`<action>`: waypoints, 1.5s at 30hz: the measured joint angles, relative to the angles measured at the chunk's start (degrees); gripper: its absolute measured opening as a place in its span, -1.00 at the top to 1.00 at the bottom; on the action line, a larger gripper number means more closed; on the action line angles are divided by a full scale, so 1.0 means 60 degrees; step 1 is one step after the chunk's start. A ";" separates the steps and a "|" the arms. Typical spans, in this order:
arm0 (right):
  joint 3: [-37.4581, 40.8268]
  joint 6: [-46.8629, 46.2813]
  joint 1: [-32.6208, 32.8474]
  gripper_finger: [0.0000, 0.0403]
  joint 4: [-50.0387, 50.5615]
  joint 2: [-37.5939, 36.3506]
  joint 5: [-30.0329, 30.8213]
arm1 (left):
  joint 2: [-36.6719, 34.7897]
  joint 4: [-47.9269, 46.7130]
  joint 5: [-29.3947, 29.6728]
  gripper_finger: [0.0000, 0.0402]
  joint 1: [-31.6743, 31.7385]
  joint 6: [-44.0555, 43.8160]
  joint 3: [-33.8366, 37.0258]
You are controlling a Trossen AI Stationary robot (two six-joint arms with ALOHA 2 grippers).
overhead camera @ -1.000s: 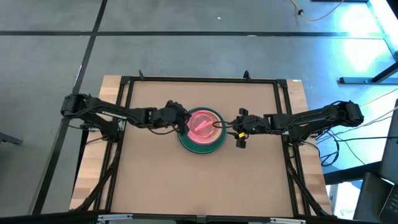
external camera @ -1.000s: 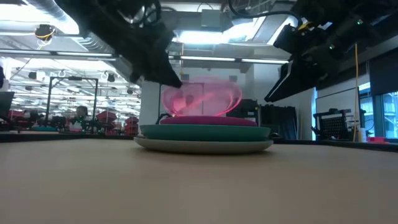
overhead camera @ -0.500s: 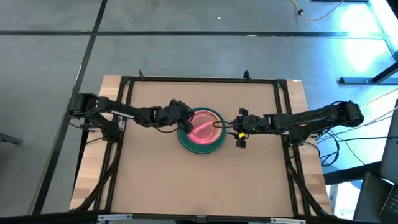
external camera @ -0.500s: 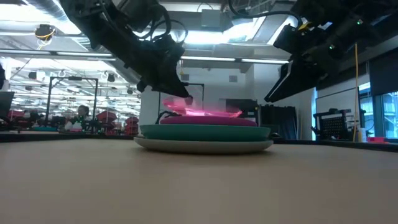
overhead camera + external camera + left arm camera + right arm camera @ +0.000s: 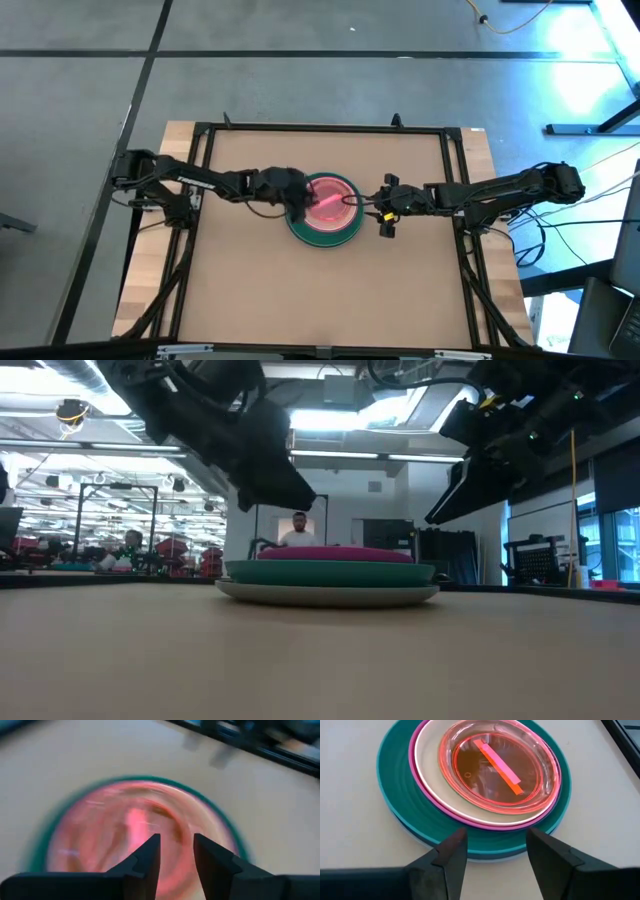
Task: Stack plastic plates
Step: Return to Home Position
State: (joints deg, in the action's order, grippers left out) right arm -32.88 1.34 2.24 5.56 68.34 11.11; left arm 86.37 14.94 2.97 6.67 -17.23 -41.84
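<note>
— At table centre, where is the stack of plates sitting?
— Between both grippers: the left gripper is hovering over its edge, fingers narrowly parted and empty; the right gripper is waiting just beside, fingers wide.

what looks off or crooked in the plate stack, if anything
Nothing stands out. The plates sit nested by size, flat and level on the table, pink plate on top. The left gripper hovers open over them, the right gripper open beside them.

Robotics lab: exposed ceiling ducts, equipment benches.
</note>
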 joint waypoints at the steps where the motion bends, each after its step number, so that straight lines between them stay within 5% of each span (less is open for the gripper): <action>1: 0.0000 0.0000 0.0000 0.04 -0.0006 0.0004 0.0000 | 0.0005 -0.0009 -0.0439 0.45 -0.0093 -0.0001 -0.0001; 9: 0.0000 -0.0350 0.0008 0.04 -0.0272 0.0040 -0.0022 | 0.0046 0.0007 -0.0399 0.47 -0.1725 0.1258 -0.0001; 16: 0.0000 -0.0486 0.0008 0.04 -0.0287 0.0040 -0.0273 | -0.1046 0.0188 -0.0021 0.61 -0.2444 0.2409 0.0387; 31: 0.0033 0.1000 -0.0145 0.04 -0.0509 -0.1161 -0.0350 | -0.5343 0.3551 0.0714 0.92 -0.1548 0.2669 0.5054; 40: 0.2007 0.0730 -0.1536 0.07 -0.2355 -0.3260 -0.2176 | -0.7158 0.3888 0.1220 0.94 -0.1533 0.1950 0.6383; 45: 0.3019 0.0073 -0.2250 0.33 -0.3210 -0.4651 -0.3382 | -0.7409 0.3864 0.1426 0.94 -0.1533 0.1937 0.6627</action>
State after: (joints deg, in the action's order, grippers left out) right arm -14.77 1.78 -11.26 -13.70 40.43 -9.18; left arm 41.91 38.12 11.53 -2.52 -5.61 -2.08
